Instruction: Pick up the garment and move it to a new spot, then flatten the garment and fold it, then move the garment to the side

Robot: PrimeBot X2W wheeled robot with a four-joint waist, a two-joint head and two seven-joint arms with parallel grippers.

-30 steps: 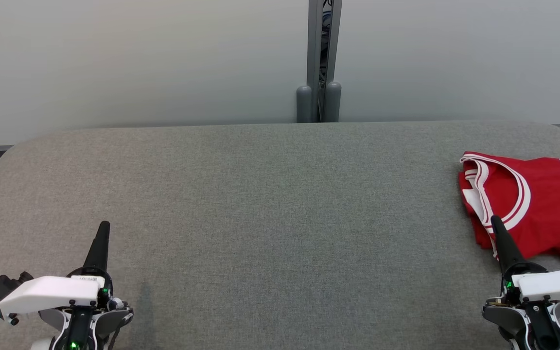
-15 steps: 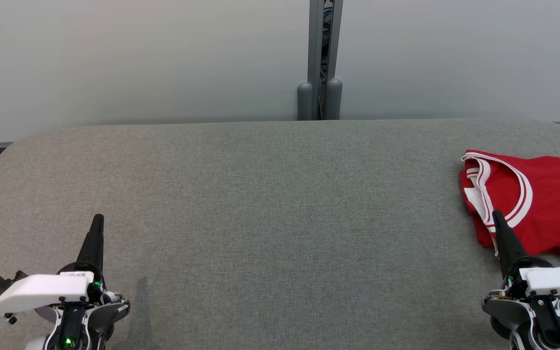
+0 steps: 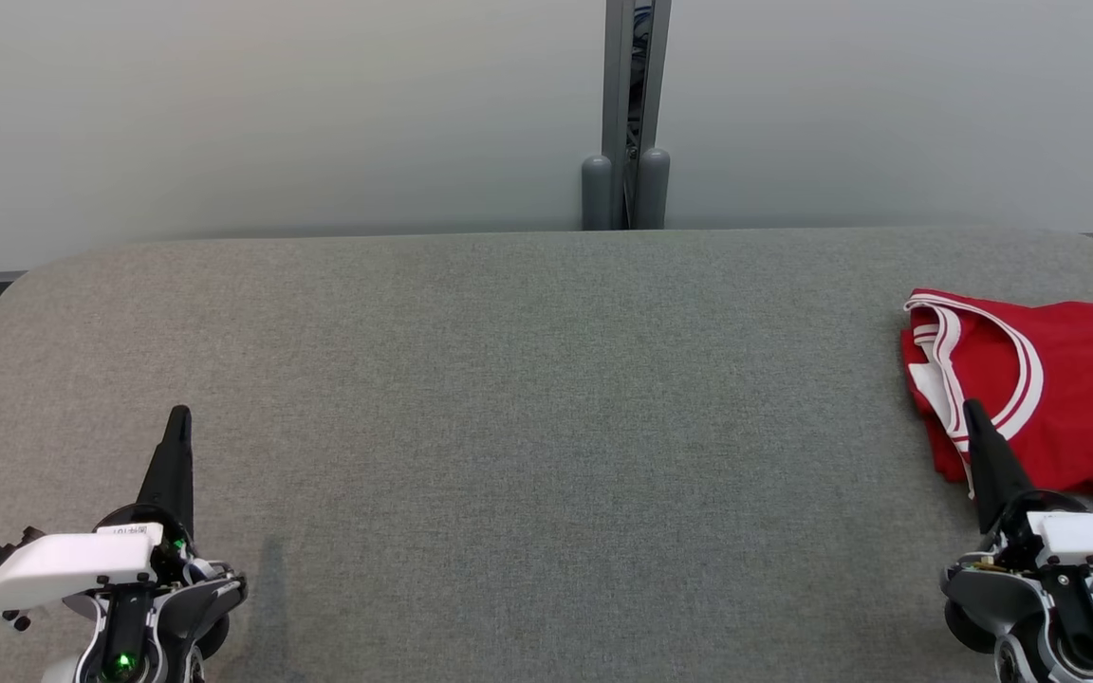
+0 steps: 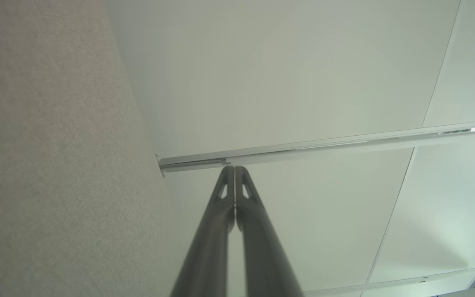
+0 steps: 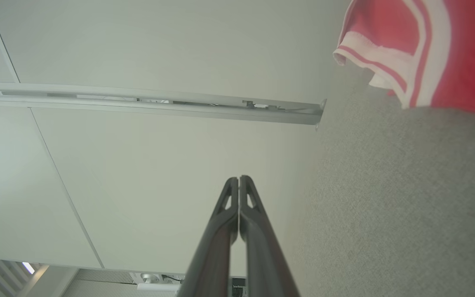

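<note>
The red shirt (image 3: 1068,379) lies at the table's (image 3: 546,427) right end, maybe folded; left gripper (image 3: 179,415) and right gripper (image 3: 972,408) are pinched tight, holding nothing; the right one could snag the cloth and mess it up.

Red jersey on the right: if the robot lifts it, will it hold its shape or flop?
Probably flop: the red jersey lies in soft, rumpled folds, so it would likely droop from wherever it's pinched. It looks thin, so probably light for its size. Pushed across the cloth-covered grey table, it might bunch up rather than slide.
</note>
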